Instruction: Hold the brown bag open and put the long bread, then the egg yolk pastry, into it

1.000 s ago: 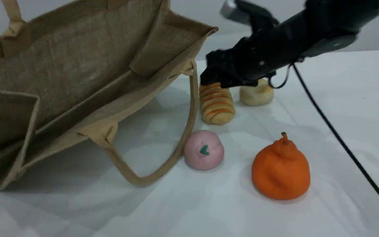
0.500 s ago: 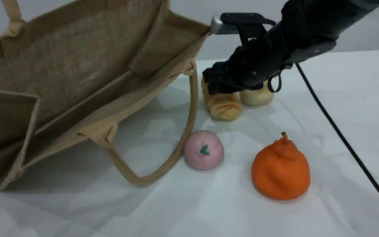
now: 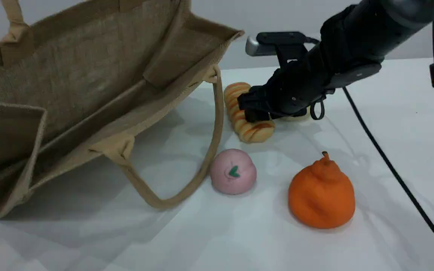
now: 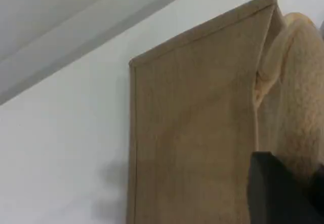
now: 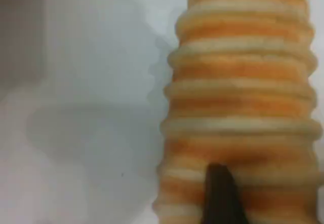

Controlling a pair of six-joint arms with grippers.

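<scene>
The brown bag (image 3: 70,75) lies on its side at the left with its mouth wide open toward me. Its upper handle (image 3: 13,19) runs up out of the scene view. In the left wrist view my left gripper's fingertip (image 4: 278,193) sits against that handle (image 4: 298,107) beside the bag's wall (image 4: 192,133), and the gripper is shut on the handle. The long bread (image 3: 254,131) lies just right of the bag's mouth, with my right gripper (image 3: 252,113) closed across its middle. The right wrist view is filled with the bread (image 5: 243,82). The egg yolk pastry (image 3: 300,118) is almost hidden behind that gripper.
A pink ball (image 3: 233,171) with a green mark lies in front of the bread, touching the bag's lower loop handle (image 3: 209,158). An orange pear-shaped fruit (image 3: 321,192) stands to its right. A black cable (image 3: 390,162) trails across the white table (image 3: 409,113) at the right.
My right gripper came down and a little right onto the long bread. The bread turned and shifted with it, its far end now showing left of the gripper. The bag stayed up.
</scene>
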